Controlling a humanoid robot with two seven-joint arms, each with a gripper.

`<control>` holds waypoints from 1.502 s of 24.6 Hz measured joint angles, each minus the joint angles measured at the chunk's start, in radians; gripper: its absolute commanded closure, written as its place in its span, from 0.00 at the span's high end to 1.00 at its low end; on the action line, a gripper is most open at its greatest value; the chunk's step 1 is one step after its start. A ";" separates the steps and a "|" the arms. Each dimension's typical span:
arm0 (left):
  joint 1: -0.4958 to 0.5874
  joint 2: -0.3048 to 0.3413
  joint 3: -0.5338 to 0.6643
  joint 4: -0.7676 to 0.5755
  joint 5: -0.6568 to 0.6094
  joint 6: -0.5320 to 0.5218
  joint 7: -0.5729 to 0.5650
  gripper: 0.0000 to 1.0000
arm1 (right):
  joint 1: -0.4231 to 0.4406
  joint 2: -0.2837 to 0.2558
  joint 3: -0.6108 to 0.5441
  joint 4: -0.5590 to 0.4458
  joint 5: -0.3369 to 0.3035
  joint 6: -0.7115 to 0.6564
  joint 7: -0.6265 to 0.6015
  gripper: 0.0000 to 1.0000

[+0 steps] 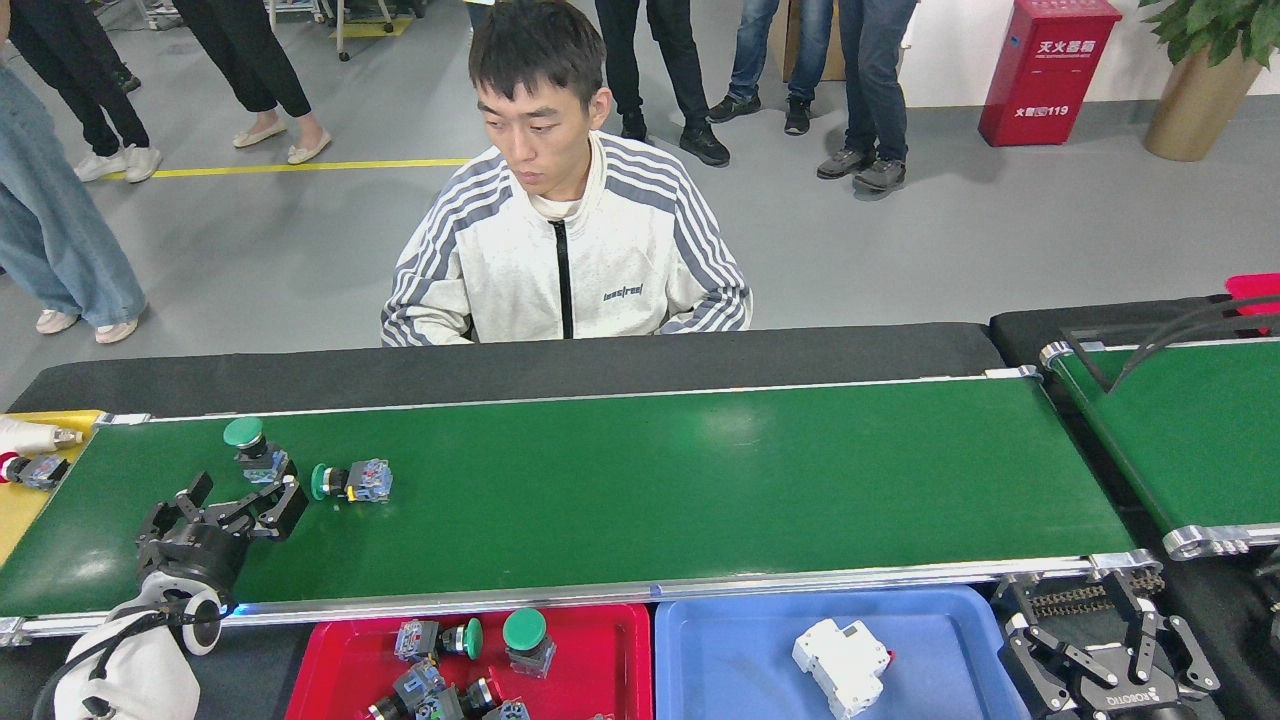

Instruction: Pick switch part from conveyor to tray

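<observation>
- At the far left end of the conveyor (620, 480) a yellow tray (20, 515) sits just past the roller, holding a red-capped switch (28, 470) and a white part (30, 436); I judge it catches whatever rides off the belt unpicked.
- The left gripper (240, 505) hangs over the belt's near-left corner with its fingers spread and empty, aimed at the upright green switch part (255, 448) just beyond its fingertips, by my reading lined up to close on it.
- A second green switch part (350, 481) lies on its side just right of the first, near the belt's far-left stretch, green cap pointing left.
- Along the conveyor's near edge a red tray (330, 665) already carries several similar green and red switches, so it seems the drop place for this kind.
- Beside it, a blue tray (740, 650) holds one white breaker-like block (843, 662), suggesting sorting by type.
- The person's jacket (565, 270) bears small chest lettering, too fine to read surely.
- The right gripper (1115, 660) rests at the near-right corner, fingers apart, marked "ROBOTIQ" upside down.
- The red box (1045, 70) shows "119" under Chinese characters.
</observation>
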 measured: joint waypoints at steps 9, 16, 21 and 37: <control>-0.153 0.043 -0.072 0.291 -0.002 0.197 0.086 0.79 | -0.040 0.000 0.029 0.002 0.000 -0.021 -0.001 1.00; -0.166 0.115 -0.061 0.363 0.047 0.263 0.113 0.39 | -0.116 -0.001 0.118 0.034 0.000 -0.023 -0.003 1.00; -0.166 0.130 -0.061 0.395 0.115 0.265 0.116 0.23 | -0.127 -0.001 0.141 0.037 0.000 -0.023 -0.001 1.00; 0.340 0.015 -0.078 -0.448 0.132 -0.263 0.059 0.16 | -0.072 -0.001 0.031 0.031 -0.001 -0.021 0.001 1.00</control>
